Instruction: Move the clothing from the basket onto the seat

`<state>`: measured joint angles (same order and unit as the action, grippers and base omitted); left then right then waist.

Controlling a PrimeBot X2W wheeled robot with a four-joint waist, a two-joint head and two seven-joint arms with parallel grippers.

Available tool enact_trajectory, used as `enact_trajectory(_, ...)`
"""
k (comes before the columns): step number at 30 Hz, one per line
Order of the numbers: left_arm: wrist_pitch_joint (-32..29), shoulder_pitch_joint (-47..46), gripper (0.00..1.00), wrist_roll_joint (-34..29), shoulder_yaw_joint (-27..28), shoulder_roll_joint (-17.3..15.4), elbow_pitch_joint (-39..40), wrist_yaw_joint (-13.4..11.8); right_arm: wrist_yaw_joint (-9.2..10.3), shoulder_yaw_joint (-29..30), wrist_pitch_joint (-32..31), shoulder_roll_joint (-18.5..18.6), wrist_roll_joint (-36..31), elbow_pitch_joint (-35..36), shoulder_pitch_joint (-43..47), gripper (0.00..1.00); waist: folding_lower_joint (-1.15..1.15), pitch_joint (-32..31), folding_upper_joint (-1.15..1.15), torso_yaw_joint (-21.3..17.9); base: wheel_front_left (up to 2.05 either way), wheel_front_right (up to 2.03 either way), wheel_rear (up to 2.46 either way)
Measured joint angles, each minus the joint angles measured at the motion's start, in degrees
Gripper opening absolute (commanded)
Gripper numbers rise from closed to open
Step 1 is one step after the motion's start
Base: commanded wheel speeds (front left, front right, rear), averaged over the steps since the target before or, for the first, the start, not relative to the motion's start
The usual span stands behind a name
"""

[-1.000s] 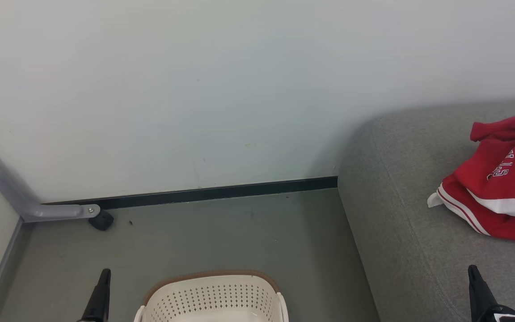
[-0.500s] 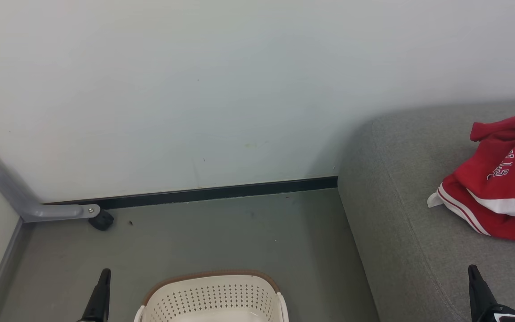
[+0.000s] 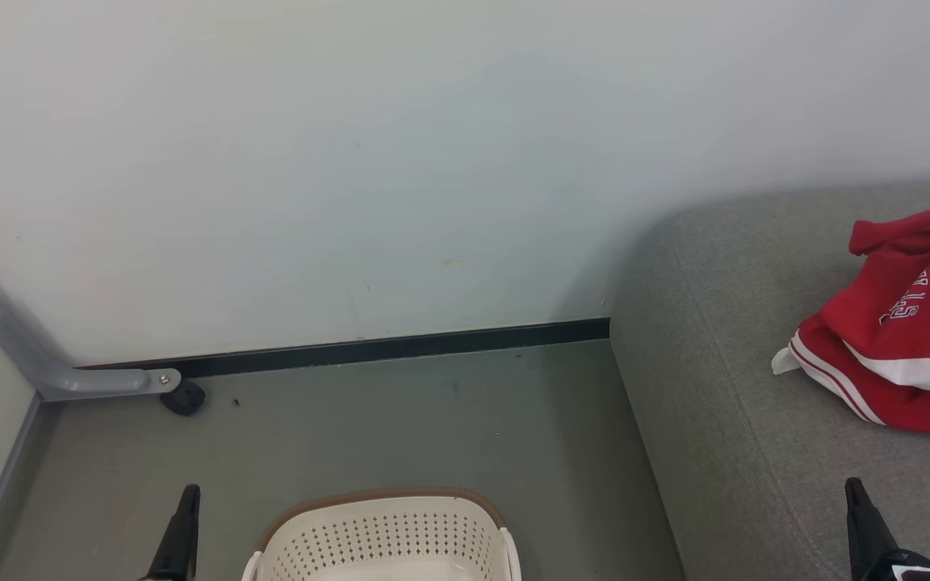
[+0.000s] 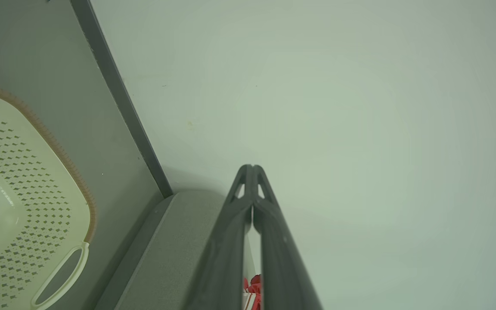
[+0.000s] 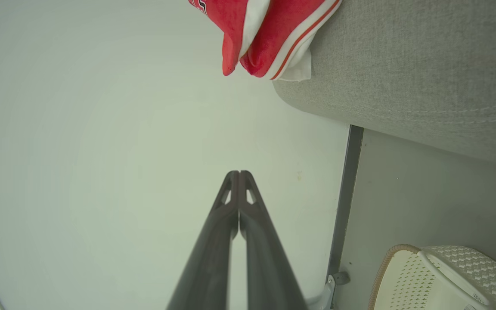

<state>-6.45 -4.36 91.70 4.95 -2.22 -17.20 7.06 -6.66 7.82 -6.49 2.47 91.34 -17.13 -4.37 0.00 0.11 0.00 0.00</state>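
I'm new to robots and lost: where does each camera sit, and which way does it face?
Head: up top, looking down at basket, seat, clothing; left pincer and right pincer tips show.
Left wrist: on that arm, facing the wall along its shut pincer.
Right wrist: likewise, on its arm.
Shared: all three see basket and seat.

right gripper point(image 5: 239, 173): rises from 6 o'clock, its two dark fingers pressed together at the tips, nothing between them
clothing point(image 5: 265, 34): at 12 o'clock, red with white stripes, lying on the seat by its rounded corner
seat point(image 5: 403, 64): grey woven fabric, from 1 to 3 o'clock
basket point(image 5: 441, 275): at 5 o'clock, cream, perforated, brown rim, standing on the floor point(image 5: 424, 193), well apart from the seat
wall point(image 5: 101, 129): pale, from 7 to 11 o'clock
skirting point(image 5: 345, 193): dark strip between wall and floor
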Motion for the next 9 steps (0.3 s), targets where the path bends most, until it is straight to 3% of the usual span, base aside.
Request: enact_trajectory(9, 0.0, 0.0, 0.00, 0.0, 0.0, 0.0, 0.0, 0.0, 0.00, 0.0, 0.0, 0.0, 0.0, 0.0, 0.0, 0.00, 0.00, 0.0, 0.00, 0.0, 0.00, 0.00, 0.00)
